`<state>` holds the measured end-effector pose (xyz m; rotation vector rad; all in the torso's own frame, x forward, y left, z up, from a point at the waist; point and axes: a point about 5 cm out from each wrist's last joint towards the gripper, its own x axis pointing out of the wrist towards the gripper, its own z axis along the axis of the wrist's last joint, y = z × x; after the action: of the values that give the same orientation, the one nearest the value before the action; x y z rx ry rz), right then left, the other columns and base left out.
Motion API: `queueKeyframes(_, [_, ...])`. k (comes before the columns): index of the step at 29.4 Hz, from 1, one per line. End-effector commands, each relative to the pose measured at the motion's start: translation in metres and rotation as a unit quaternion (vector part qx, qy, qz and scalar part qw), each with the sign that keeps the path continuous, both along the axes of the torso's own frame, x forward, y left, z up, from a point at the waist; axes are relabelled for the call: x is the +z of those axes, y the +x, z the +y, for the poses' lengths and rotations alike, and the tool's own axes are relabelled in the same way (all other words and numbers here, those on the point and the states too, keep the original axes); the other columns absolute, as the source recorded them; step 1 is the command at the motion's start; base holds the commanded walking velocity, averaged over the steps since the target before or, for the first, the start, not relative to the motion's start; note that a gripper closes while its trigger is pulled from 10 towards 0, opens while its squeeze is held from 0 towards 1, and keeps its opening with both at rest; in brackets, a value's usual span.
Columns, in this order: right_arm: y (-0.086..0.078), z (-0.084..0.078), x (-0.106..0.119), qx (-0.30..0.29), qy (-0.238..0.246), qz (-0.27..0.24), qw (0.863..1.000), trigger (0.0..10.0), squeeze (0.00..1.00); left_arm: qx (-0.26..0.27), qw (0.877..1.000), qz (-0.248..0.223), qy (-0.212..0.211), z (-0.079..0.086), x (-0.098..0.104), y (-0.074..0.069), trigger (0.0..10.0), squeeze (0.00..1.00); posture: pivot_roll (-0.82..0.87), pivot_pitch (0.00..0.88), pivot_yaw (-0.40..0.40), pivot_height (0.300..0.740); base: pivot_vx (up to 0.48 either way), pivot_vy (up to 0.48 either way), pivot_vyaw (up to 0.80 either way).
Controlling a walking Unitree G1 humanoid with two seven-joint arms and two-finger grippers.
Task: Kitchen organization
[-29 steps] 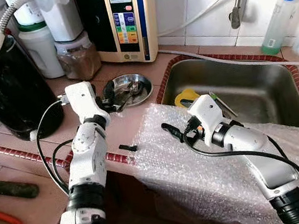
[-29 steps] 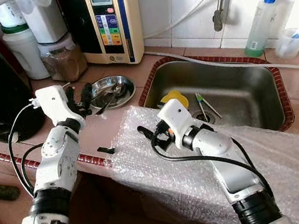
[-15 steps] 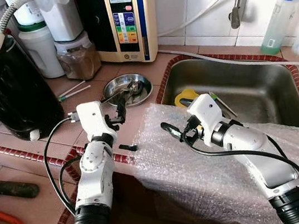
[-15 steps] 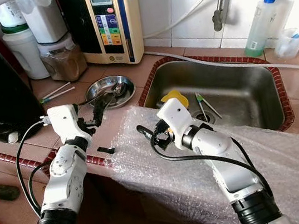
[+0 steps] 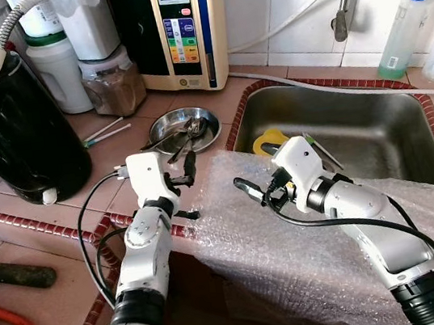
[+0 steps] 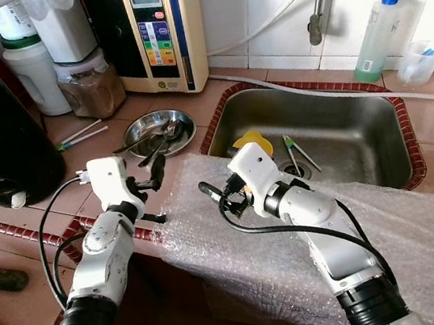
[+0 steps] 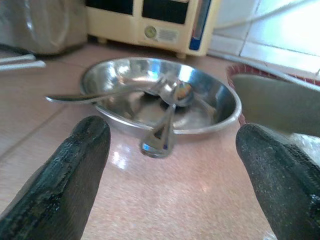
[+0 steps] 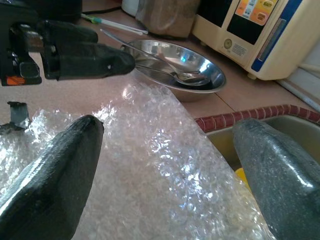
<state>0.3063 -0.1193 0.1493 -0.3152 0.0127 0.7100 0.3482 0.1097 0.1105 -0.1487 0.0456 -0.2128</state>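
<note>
A shallow steel bowl [image 5: 187, 128] holding a few spoons [image 7: 167, 112] sits on the tiled counter left of the sink. My left gripper [image 5: 183, 171] hovers open just in front of it, at the left edge of a bubble wrap sheet [image 5: 293, 233]; the left wrist view looks between both fingers [image 7: 80, 150] at the bowl [image 7: 220, 107]. Over the bubble wrap, my right gripper [image 5: 258, 189] is open and empty, pointing left at the left gripper. A small black piece [image 5: 185, 214] lies on the counter edge beneath the left gripper.
The steel sink [image 5: 392, 128] with a yellow item [image 5: 271, 140] lies behind the right arm. A black kettle [image 5: 16, 127], jars [image 5: 112, 80] and a cream water machine [image 5: 181, 29] line the back wall. A soap bottle [image 5: 403, 28] stands far right.
My left gripper has moved mainly down, staying near the bowl, ending beside the bubble wrap. The right arm has barely moved.
</note>
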Motion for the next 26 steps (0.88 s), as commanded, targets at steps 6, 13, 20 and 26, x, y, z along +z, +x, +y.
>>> queueKeyframes(6, [-0.002,-0.002,0.003,-0.003,0.000,-0.006,1.000,10.0,0.00,-0.018,1.000,0.014,0.017,-0.004,-0.001,0.007,10.0,0.00,-0.09,0.000,0.056,0.740,0.000,0.000,0.00])
queueKeyframes(13, [-0.002,-0.004,0.003,-0.004,-0.002,-0.006,1.000,10.0,0.00,-0.001,1.000,0.008,0.019,0.000,0.002,0.013,9.5,0.00,-0.09,0.000,0.058,0.740,0.000,0.000,0.00])
queueKeyframes(20, [-0.002,-0.004,0.003,-0.004,-0.003,-0.006,1.000,10.0,0.00,0.007,1.000,0.007,0.020,0.003,0.002,0.016,3.4,0.00,-0.09,0.000,0.058,0.740,0.000,0.000,0.00])
queueKeyframes(26, [-0.002,-0.004,0.003,-0.004,-0.003,-0.006,1.000,10.0,0.00,0.011,1.000,0.006,0.014,0.004,0.004,0.018,0.0,0.00,-0.09,0.000,0.057,0.740,0.000,0.000,0.00])
